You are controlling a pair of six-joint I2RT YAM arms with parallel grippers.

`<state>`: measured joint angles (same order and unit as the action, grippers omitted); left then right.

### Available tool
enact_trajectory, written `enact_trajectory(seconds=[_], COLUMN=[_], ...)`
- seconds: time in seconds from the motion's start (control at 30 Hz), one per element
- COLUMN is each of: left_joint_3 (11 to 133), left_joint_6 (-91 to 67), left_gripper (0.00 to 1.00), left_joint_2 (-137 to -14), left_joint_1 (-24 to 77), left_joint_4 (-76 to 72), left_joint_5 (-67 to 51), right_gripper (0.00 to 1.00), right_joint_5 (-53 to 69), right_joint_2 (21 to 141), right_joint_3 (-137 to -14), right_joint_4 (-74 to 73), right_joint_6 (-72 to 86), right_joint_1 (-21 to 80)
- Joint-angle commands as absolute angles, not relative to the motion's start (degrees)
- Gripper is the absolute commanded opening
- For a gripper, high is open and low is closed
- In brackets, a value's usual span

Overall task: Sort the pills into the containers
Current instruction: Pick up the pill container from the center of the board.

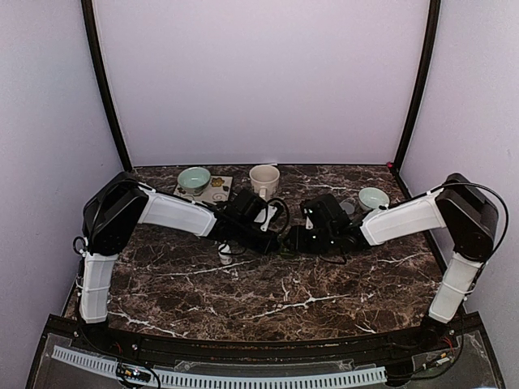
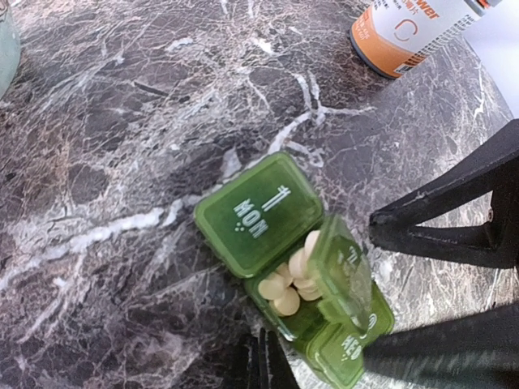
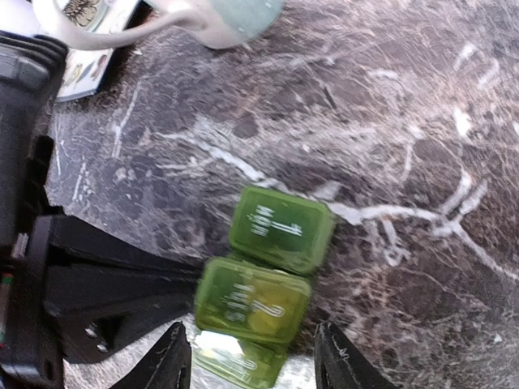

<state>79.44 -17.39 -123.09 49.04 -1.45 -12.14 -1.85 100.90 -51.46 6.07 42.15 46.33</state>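
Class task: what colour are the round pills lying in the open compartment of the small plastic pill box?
Cream pills, inside the translucent green pill box; clearest in the left wrist view.

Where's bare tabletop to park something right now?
The near half of the table, between the arm bases, is bare. The far strip is crowded: bowl, mug, second bowl, and both arms converging on the pill box mid-table.

The dark marble table [image 1: 268, 296] carries a cream mug [image 1: 263, 180]. Left of the mug sits a pale green bowl [image 1: 195, 179]; the green pill box [image 2: 296, 271] lies nearer than it.
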Motion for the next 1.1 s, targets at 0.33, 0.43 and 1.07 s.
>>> enact_trajectory(seconds=[0.33,0.43,1.07], left_joint_3=[77.3,76.8,74.4], left_joint_6=[-18.6,-18.8,-21.2], left_gripper=[0.0,0.0,0.0], left_joint_2=[-119.5,-119.3,-117.3], left_joint_1=[49.4,49.4,49.4], left_joint_4=[-3.9,-4.3,-7.2], left_joint_5=[-14.8,-14.9,-15.8], right_gripper=[0.58,0.58,0.55], right_joint_5=[-7.8,-9.1,-18.6], right_joint_2=[103.8,104.5,109.5], right_joint_3=[-57.4,-57.7,-63.2], right_joint_4=[-0.9,-2.0,-10.0], right_joint_6=[40.6,40.9,42.1], right_joint_1=[50.1,50.7,54.5])
